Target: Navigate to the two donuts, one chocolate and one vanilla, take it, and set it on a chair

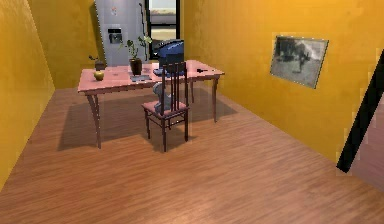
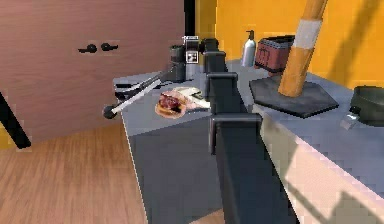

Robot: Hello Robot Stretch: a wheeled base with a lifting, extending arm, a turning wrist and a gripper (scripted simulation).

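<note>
Right, this looks like the pickup stage. The two donuts (image 2: 180,100), one dark brown and one pale, lie side by side on the grey counter (image 2: 165,165) beneath them. The dark arm (image 2: 235,140) runs out across that counter just to the right of the donuts. The gripper (image 2: 118,103) sits just beside the donuts, with its thin fingers slanting away from them toward the brown door (image 2: 60,80). I cannot tell how the fingers are set or whether they have hold of anything, and whether they touch the donuts is just as unclear. By my reading the driving is done and the grasp is not secured, since the donuts rest on the counter. The next move calls for lining the fingers up on the donuts and lifting them clear. That lift has to miss the white spray bottle (image 2: 248,48) and the reddish box (image 2: 275,52) standing behind the donuts. After that comes a carry, because the wooden chair (image 1: 167,100) stands well apart from the donuts, across open floor, pulled up to the pink table (image 1: 110,80). So expect the arm to draw in before the base turns and rolls that way.
</note>
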